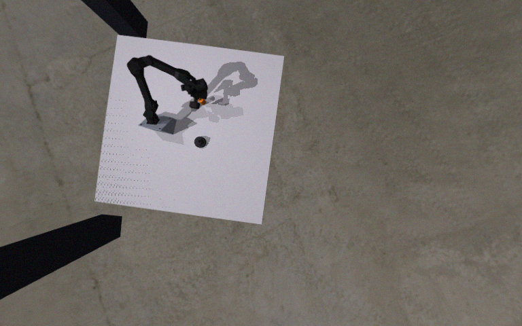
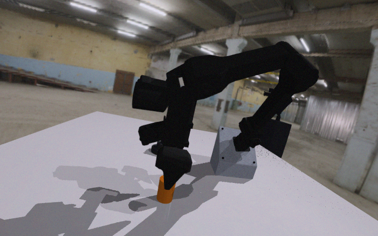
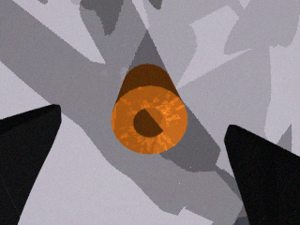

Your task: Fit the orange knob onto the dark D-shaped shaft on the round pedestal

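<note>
Orange knob [image 1: 201, 101] [image 2: 165, 194] [image 3: 150, 100] stands upright; its D-shaped hole faces up.

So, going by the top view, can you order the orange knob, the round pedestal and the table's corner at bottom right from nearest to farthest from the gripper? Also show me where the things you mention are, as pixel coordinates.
1. Orange knob [image 1: 201, 101] [image 2: 165, 194] [image 3: 173, 114]: right by the open gripper [image 3: 145, 124].
2. Round pedestal [image 1: 200, 142]: farther down the picture, beyond the knob.
3. Table's corner [image 1: 260, 222]: bottom right, well past the pedestal.
</note>
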`<move>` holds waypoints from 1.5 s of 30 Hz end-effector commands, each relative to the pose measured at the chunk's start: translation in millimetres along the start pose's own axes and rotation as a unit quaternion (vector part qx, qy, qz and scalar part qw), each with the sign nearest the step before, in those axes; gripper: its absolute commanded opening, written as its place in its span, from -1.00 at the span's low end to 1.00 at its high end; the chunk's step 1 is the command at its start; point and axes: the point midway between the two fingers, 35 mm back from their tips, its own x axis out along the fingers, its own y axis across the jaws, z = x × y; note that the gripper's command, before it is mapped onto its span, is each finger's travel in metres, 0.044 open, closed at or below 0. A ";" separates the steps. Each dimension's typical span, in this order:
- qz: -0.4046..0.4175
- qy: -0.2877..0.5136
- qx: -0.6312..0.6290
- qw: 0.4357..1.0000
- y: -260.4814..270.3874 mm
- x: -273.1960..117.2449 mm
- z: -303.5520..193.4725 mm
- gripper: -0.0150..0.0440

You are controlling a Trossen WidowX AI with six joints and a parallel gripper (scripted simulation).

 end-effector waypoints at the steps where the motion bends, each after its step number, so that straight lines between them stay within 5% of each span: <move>1: -0.003 0.002 0.004 1.000 -2.4 7.8 0.1 1.00; 32: -0.001 0.001 0.005 1.000 -1.9 55.6 -2.0 1.00; 42: -0.001 0.001 0.005 1.000 -1.9 55.6 -2.0 0.11; 45: -0.001 0.001 0.005 1.000 -1.9 55.6 -2.0 0.04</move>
